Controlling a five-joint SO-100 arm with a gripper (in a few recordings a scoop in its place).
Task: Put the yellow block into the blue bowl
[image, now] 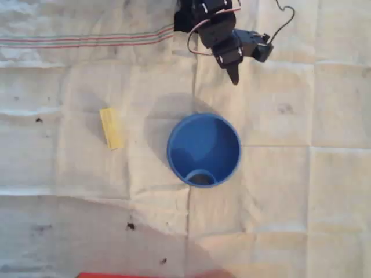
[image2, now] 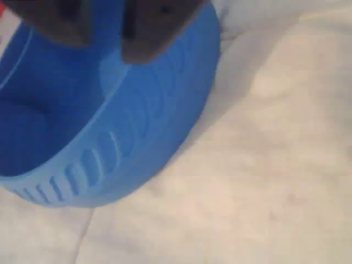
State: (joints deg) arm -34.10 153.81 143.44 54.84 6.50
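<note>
While lying left of the round blue plastic bowl [image: 204, 149] in the overhead view, the small pale-yellow rectangular block [image: 111, 128] is looking light and stiff, best pinched across its 2 long sides; I cannot tell whether the black gripper [image: 233, 74] is holding its jaws apart or together.

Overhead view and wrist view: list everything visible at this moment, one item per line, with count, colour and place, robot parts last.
Small pale-yellow rectangular block: one, yellow, lying flat on the cloth, left of the bowl in the overhead view, apart from it.
Round deep blue plastic bowl: one, blue, upright near the centre; dark round mark inside near its lower rim; ribbed outer wall close up in the wrist view.
Creased cloth: one, off-white, with thin red and grey stripes upper left, covering the table.
Red object: one, at the bottom edge, too cut off to identify.
Gripper: one, black, top centre above the bowl, holding nothing; I cannot tell whether its jaws are apart or together.
</note>
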